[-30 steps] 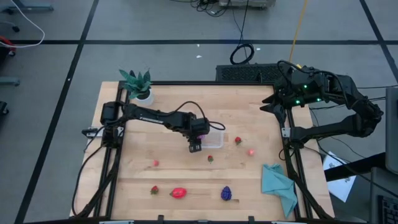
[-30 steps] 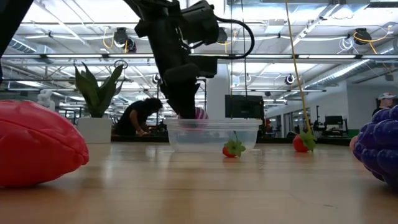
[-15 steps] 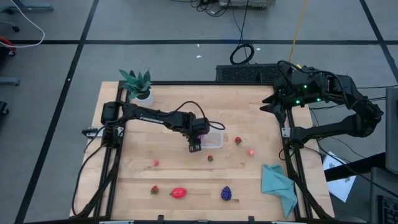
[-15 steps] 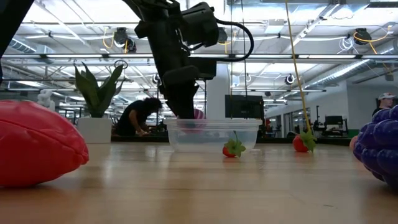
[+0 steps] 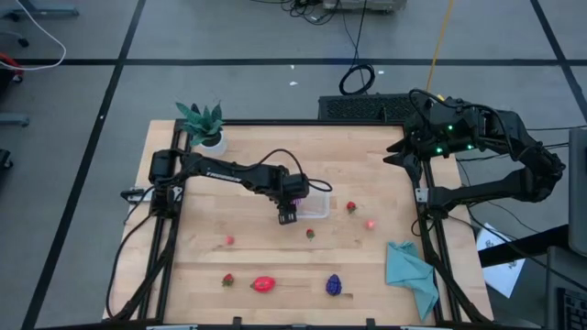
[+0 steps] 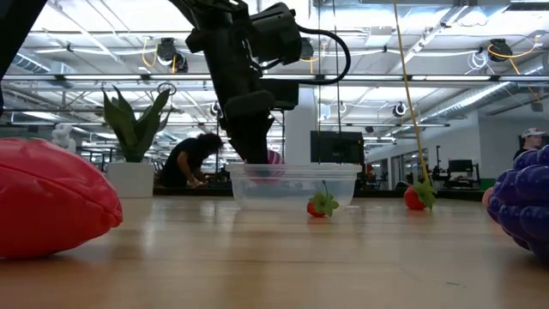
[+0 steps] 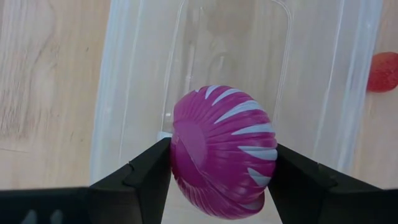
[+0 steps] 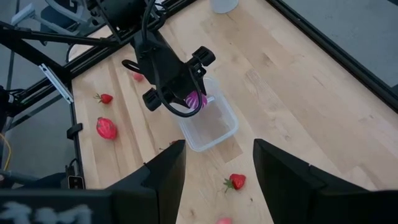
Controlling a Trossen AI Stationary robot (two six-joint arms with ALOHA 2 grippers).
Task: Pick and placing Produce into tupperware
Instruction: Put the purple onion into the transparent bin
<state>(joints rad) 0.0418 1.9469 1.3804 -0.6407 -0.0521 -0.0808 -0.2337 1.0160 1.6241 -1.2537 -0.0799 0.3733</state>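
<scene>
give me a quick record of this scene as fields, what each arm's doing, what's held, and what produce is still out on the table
left gripper: shut on magenta ball, over the tupperware
right gripper: open, raised at the table's far right edge
tupperware contents: none visible
loose produce: small strawberries, bigger red piece, purple cluster
other: potted plant, teal cloth

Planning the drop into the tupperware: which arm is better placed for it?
Left. The left gripper is shut on the magenta ball directly over the tupperware. The right gripper is open, empty, raised at the table's far right corner.
</scene>
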